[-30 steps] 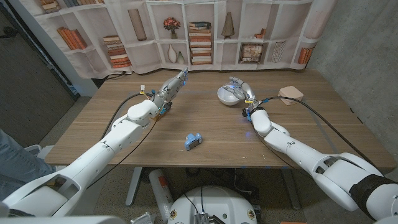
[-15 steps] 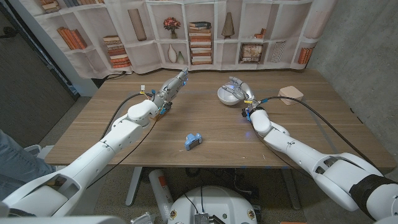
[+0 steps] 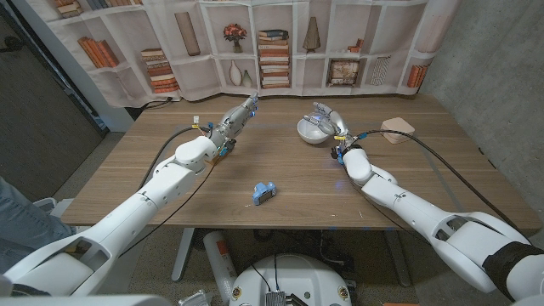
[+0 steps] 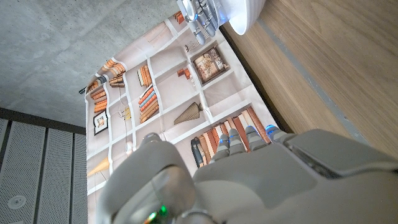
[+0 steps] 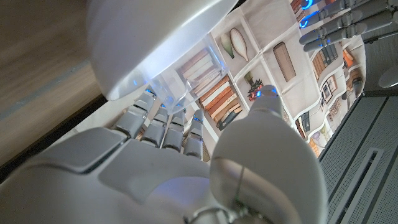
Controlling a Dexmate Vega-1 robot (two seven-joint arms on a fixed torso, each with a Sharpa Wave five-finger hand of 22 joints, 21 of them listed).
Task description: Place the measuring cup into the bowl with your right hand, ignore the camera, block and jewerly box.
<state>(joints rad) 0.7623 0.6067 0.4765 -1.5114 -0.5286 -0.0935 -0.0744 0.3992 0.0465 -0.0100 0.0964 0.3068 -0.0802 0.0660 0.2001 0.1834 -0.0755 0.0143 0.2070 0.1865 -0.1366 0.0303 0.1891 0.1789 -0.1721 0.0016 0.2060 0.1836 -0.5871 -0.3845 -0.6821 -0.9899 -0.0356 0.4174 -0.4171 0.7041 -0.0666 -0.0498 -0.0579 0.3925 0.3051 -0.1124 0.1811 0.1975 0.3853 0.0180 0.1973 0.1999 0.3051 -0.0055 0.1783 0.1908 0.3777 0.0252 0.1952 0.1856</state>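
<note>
The right hand (image 3: 326, 120) was seen at the white bowl (image 3: 309, 130) near the table's (image 3: 170, 183) far edge, its fingers (image 5: 163, 127) part open near the clear measuring cup (image 5: 166, 87), which sat in the bowl. The left hand (image 3: 237, 116) was extended over the far middle of the table, fingers straight and holding nothing. A small blue-and-grey object (image 3: 263, 193) was lying near the table's front edge, and a tan box (image 3: 397, 129) toward the far right corner.

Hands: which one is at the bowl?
The right hand, its fingers over the white bowl; the left hand is apart, over bare table.
</note>
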